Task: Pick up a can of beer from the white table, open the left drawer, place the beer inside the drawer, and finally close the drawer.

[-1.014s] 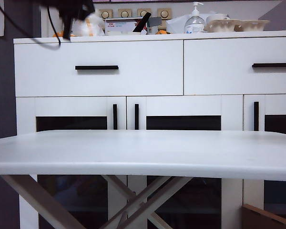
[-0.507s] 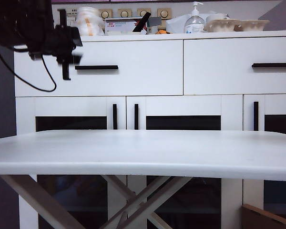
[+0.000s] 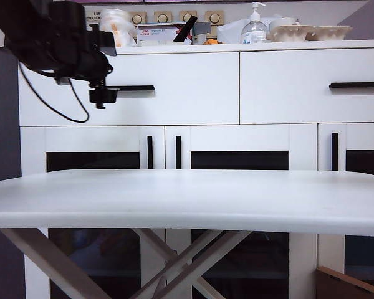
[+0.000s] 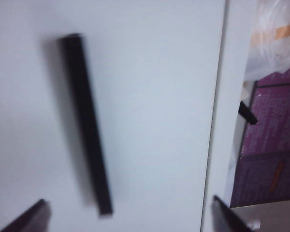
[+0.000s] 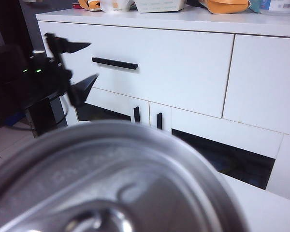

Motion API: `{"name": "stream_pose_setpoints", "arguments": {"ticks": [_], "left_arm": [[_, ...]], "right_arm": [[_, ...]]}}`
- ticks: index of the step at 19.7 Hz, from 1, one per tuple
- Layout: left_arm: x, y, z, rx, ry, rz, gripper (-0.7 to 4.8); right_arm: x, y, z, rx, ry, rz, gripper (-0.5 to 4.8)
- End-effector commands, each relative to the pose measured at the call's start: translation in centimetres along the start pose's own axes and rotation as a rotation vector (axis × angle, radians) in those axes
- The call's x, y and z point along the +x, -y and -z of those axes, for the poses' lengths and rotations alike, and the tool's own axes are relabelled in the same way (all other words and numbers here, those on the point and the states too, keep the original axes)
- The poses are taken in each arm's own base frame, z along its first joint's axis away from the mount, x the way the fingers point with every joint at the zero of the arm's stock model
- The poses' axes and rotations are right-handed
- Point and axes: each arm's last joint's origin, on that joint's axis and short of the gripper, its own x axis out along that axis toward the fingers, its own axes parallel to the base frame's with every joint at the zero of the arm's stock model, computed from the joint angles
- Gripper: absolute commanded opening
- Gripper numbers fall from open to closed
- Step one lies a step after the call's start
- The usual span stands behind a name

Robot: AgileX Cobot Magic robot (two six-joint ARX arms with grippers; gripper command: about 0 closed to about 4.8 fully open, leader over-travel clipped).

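Can of beer [image 5: 106, 179]: silver top fills the lower right wrist view, at the right gripper, whose fingers are hidden, so its grip cannot be told. Upper left, exterior view: left gripper [image 3: 103, 94], fingers spread and empty, just before the closed left drawer [image 3: 174, 87] by its black handle [image 3: 134, 88].

We read this as a home-style room: white sideboard [image 3: 174, 124] with drawers and dark-glass doors, its top cluttered with a pump bottle [image 3: 255, 28], boxes, bags; wall sockets [image 3: 163, 17] behind.
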Motion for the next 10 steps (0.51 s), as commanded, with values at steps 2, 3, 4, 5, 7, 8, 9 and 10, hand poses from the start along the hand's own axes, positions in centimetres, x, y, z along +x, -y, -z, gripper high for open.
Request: {"name": "stream_pose_setpoints", "arguments": {"ticks": [2, 3, 4, 5, 7, 8, 9, 10], "left_arm": [[2.2, -0.8, 0.1, 0.002, -0.009, -0.027, 4.33], [2.5, -1.1, 0.2, 0.002, -0.009, -0.036, 4.34], [2.7, -1.3, 0.2, 0.003, -0.006, -0.038, 4.34], [3.2, -1.7, 0.2, 0.003, -0.001, -0.035, 4.34], [3.6, -2.2, 0.3, 0.002, 0.002, -0.036, 4.34], [3.8, -2.3, 0.3, 0.003, 0.002, -0.045, 4.34], [3.9, -2.4, 0.2, 0.004, 0.01, -0.055, 4.34], [4.0, -2.5, 0.2, 0.004, 0.023, -0.056, 4.34]], "right_arm": [[-0.3, -0.1, -1.1, -0.015, 0.083, -0.009, 1.65], [-0.3, -0.1, -1.1, -0.015, 0.083, -0.009, 1.65], [-0.3, -0.1, -1.1, -0.015, 0.083, -0.009, 1.65], [-0.3, -0.1, -1.1, -0.015, 0.083, -0.008, 1.65], [-0.3, -0.1, -1.1, -0.015, 0.083, -0.009, 1.65], [-0.3, -0.1, -1.1, -0.015, 0.082, -0.009, 1.65], [-0.3, -0.1, -1.1, -0.015, 0.082, -0.009, 1.65], [-0.3, -0.1, -1.1, -0.015, 0.082, -0.008, 1.65]]}}
